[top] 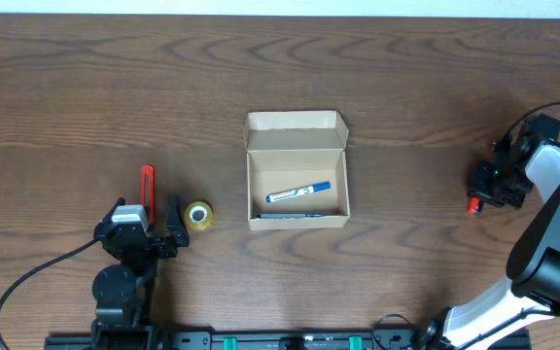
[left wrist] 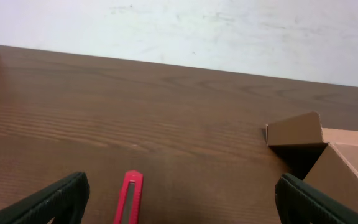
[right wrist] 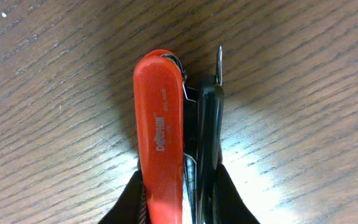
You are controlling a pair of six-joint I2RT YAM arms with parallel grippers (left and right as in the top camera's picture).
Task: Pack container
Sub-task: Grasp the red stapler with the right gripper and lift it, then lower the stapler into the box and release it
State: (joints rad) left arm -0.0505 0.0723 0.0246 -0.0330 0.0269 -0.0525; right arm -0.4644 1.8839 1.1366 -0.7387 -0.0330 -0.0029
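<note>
The container point(top: 297, 222), a tan cardboard box, sits open mid-table with its flap lid point(top: 296, 133) folded back. A blue marker point(top: 297, 192) lies inside it. At the far right my right gripper point(top: 482, 190) is shut on a red and black stapler point(right wrist: 160, 124), which lies on its side on the wood; in the right wrist view the gripper point(right wrist: 179, 199) clamps its near end. My left gripper point(top: 146, 219) rests open at the front left. A red utility knife point(left wrist: 129, 199) lies between its fingers, untouched. The box's corner point(left wrist: 347, 168) shows at the right of the left wrist view.
A small yellow tape roll point(top: 198, 215) lies just right of the left gripper, between it and the box. Bare wooden table point(top: 416, 87) surrounds the box. A black cable point(top: 27, 282) runs by the left arm's base.
</note>
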